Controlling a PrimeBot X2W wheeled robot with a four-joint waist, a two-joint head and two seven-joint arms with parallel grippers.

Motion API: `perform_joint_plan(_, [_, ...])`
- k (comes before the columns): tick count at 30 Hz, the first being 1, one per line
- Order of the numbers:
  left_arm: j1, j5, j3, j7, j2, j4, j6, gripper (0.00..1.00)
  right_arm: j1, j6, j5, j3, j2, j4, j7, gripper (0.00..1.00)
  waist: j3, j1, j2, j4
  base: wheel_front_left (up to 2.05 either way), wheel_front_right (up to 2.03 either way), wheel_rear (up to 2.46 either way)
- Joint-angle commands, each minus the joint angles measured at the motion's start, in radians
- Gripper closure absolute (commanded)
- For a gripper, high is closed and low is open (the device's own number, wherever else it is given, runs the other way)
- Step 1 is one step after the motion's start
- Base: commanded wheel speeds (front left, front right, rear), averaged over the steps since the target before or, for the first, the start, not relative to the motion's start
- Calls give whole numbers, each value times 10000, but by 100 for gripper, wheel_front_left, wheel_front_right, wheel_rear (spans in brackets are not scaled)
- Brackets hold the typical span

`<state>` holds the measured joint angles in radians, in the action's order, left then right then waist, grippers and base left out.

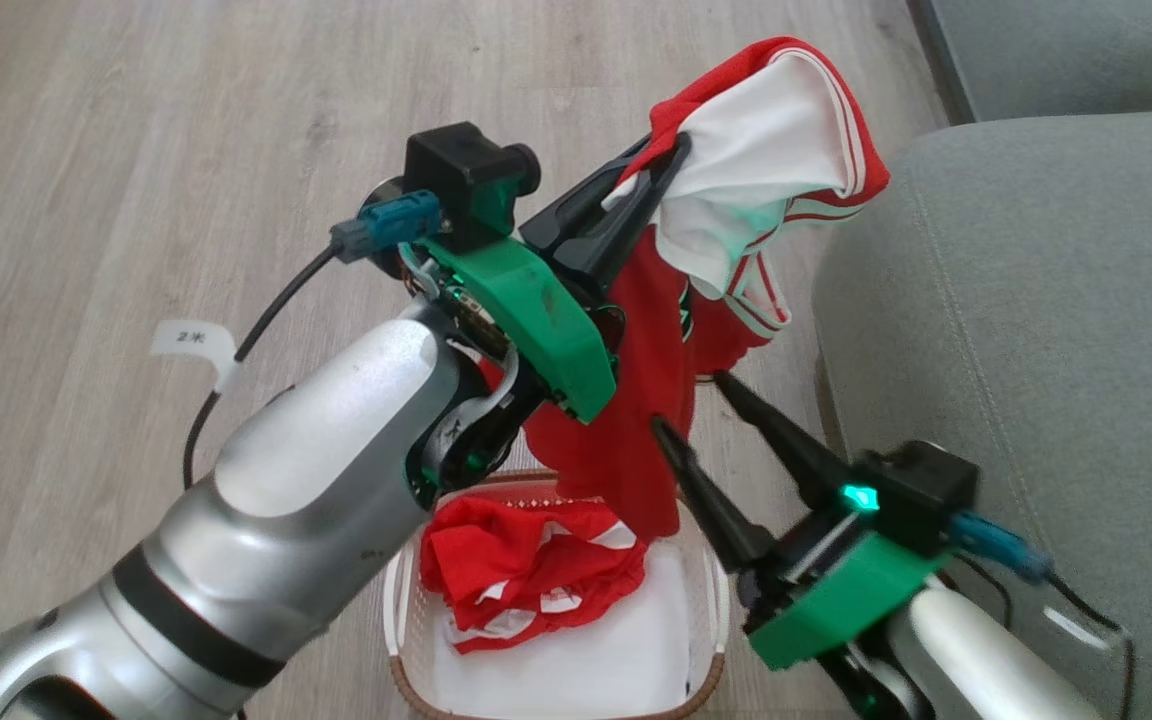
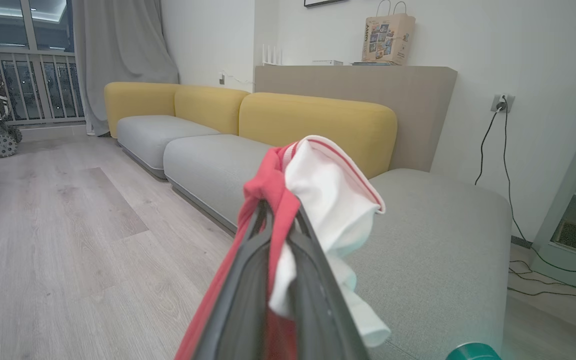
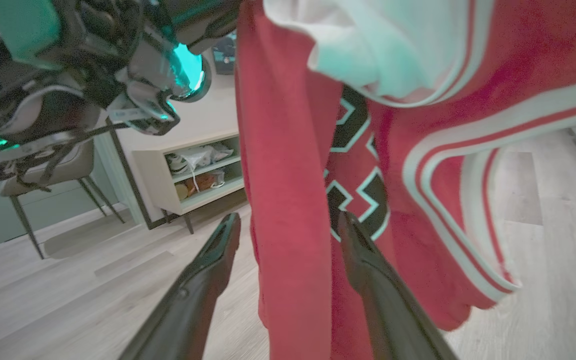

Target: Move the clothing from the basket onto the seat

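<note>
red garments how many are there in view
2. One garment hangs from the shut left gripper above the basket, between the fingers of the open right gripper. A second garment lies in the basket; more may hide beneath it.

Our left gripper is closed on the lifted garment, red w/ a white panel & striped trim. It hangs above the basket, and its lower end reaches the far rim. Our right gripper has its fingers spread wide, tips at the hanging cloth. In the basket a second garment, also red & white, lies on the white liner sheet. The grey-green seat is at right, near the basket.
</note>
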<state>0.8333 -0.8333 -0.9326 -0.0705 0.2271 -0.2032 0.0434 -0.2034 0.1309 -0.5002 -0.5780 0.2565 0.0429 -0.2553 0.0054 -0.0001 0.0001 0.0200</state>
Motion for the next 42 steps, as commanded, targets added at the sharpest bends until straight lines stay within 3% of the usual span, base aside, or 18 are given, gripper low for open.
perform_joint_plan(1, [631, -95, 377, 13, 132, 261, -33, 100, -595, -2, -166, -311, -78, -45, -63, 0, 14, 1, -1, 84, 0, 0, 0])
perform_joint_plan(11, [537, -230, 3, 220, -306, 542, -92, 100, -2272, -2, -1054, -1495, -403, 2610, -22, 0, -58, 1, -1, 561, 0, 0, 0])
perform_joint_plan(18, [387, -324, -251, 333, -493, 637, -148, 100, -3224, -2, -1666, -1969, -564, 3735, -54, 0, -116, 1, -1, 836, 0, 0, 0])
perform_joint_plan(19, [359, -336, -272, 344, -496, 637, -142, 100, -3320, -2, -1735, -1980, -591, 3819, -57, 17, -114, 1, -1, 857, 0, 0, 0])
perform_joint_plan(20, [332, -344, -287, 350, -490, 633, -134, 100, -3391, -2, -1788, -1940, -616, 3862, -59, 65, -112, 1, -1, 875, 0, 0, 0])
perform_joint_plan(21, [306, -352, -298, 355, -479, 622, -126, 100, -3425, -2, -1823, -1889, -636, 3890, -60, 100, -113, 1, -1, 891, 0, 0, 0])
perform_joint_plan(31, [44, -462, -135, 204, -224, 375, 54, 100, -2967, -2, -1610, -1206, -644, 3262, -63, 100, -86, 1, -1, 754, 0, 0, 0])
perform_joint_plan(42, [-627, -610, 70, -172, 303, 566, 247, 100, -1403, -2, -422, 1062, -558, 1542, -64, 100, -58, 1, -1, 292, 0, 0, 0])
